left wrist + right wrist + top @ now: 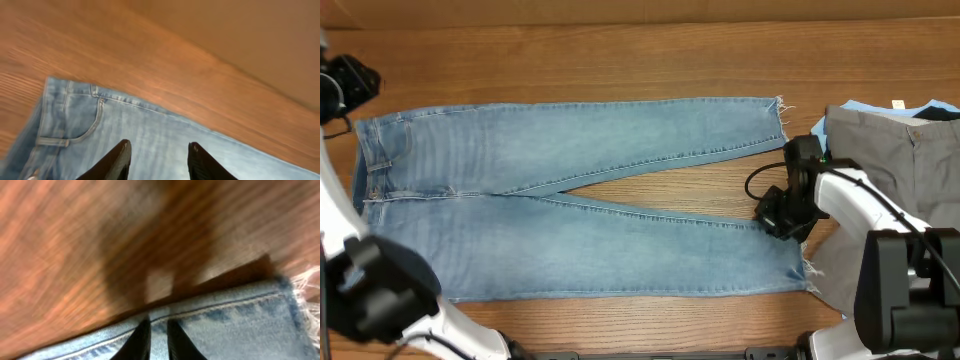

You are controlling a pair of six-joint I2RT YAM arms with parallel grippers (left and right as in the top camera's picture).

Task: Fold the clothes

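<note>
The jeans (570,140) lay flat across the middle of the table (620,60), waistband toward the left edge and both legs running to the right, splayed apart, with frayed hems. My right claw (157,325) was narrow, open astride the inner seam edge of the near leg, close to its hem. My left claw (159,145) stood apart over the denim just below the waistband and front pocket, gripping nothing. Grey trousers (910,160) sat heaped by the right edge, over a pale-blue piece (860,105).
</note>
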